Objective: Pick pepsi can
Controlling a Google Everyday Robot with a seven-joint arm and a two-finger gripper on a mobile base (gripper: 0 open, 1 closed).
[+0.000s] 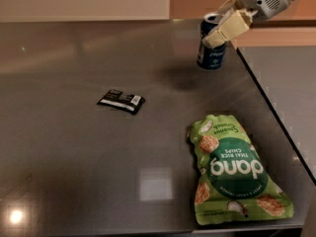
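Observation:
The pepsi can [211, 54], dark blue with a silver top, hangs in the air at the upper right, clear of the grey table [74, 147], with its shadow on the table to the left below it. My gripper [220, 27] comes in from the upper right corner and is shut on the can's upper part. One beige finger [227, 29] lies across the can's front; the other is behind the can.
A large green chip bag [232, 174] lies flat at the front right. A small flat black wrapper [121, 100] lies left of centre. The table's right edge [269, 107] runs diagonally just right of the can.

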